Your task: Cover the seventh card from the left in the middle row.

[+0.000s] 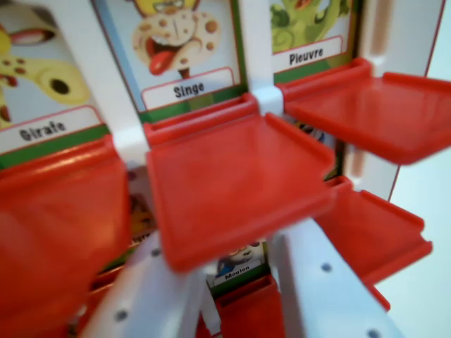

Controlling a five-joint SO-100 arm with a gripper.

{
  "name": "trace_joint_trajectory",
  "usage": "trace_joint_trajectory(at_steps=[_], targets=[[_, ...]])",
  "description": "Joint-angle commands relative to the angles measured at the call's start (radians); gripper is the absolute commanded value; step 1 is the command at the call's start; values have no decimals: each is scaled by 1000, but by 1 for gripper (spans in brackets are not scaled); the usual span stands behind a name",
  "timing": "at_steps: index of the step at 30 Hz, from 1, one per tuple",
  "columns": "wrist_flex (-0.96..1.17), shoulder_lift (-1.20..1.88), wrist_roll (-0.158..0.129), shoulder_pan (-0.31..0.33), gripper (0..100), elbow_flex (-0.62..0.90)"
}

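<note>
the card to be covered cannot be picked out for sure, since the wrist view is pressed close to the game board and shows only a few cells, so counting seven from the left is not possible here. across the top run three uncovered cards labelled girafe (42,130), singe (187,89) and pieuvre (306,56), each with its red flap hinged down and jutting toward the camera: a blurred left flap (56,225), the middle flap (236,186) below singe, and a right flap (373,113) below pieuvre. lower down a mouton card (238,271) peeks out between the white gripper fingers (320,282), with another red flap (377,232) at the wrist view's right and one more red flap (250,310) just below mouton. as a judgement, the target flap, hidden behind the singe flap, looks already pushed up, as it no longer hangs in front of mouton. the gripper (232,296) shows as two white bars at the bottom edge, spread apart with mouton visible in the gap and nothing held between them, so it reads as fairly wide and empty. the middle flap hangs right over the fingers and looks to be the nearest thing in the way; the white frame (261,70) between cells also leaves little room for error.
</note>
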Motion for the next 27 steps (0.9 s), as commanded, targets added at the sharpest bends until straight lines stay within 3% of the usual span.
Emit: trace_joint_trajectory(at_steps=[1,12,19,27], targets=[[21,127,-3,11,3,-49],[155,526,2,32,3,172],[261,919,-20,34,3,434],[479,1348,-21,9,3,643]])
